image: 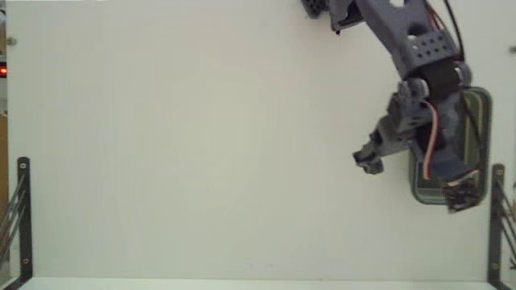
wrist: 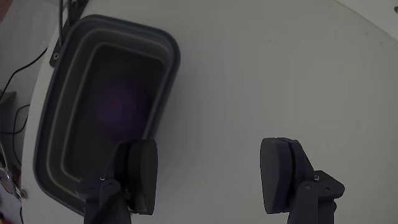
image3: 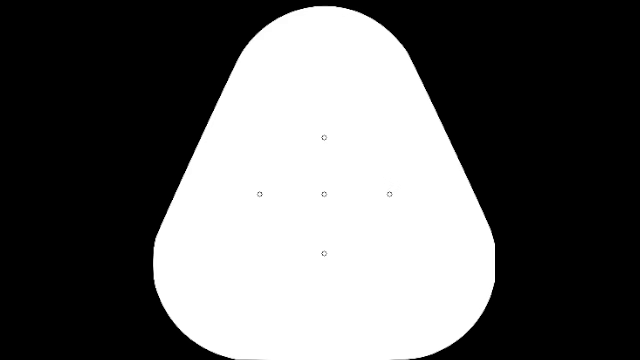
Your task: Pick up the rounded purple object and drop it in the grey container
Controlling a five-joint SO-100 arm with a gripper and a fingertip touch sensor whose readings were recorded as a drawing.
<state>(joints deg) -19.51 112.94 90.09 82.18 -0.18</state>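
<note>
In the wrist view, the rounded purple object (wrist: pixel 118 106) is a dim, blurred violet ball lying inside the grey container (wrist: pixel 169 68). The container sits up and to the left of my gripper (wrist: pixel 211 171). My gripper is open over bare white table, with nothing between its two dark fingers (wrist: pixel 142 174). In the fixed view, the arm reaches down from the top right and covers most of the grey container (image: pixel 427 196). The gripper (image: pixel 369 157) sticks out just left of the bin. The ball is hidden in that view.
Black metal brackets stand at the table's left edge (image: pixel 22 217) and right edge (image: pixel 496 225). Dark cables (wrist: pixel 18 93) run off the table beyond the container in the wrist view. White tabletop (image: pixel 201 145) spreads left of the arm.
</note>
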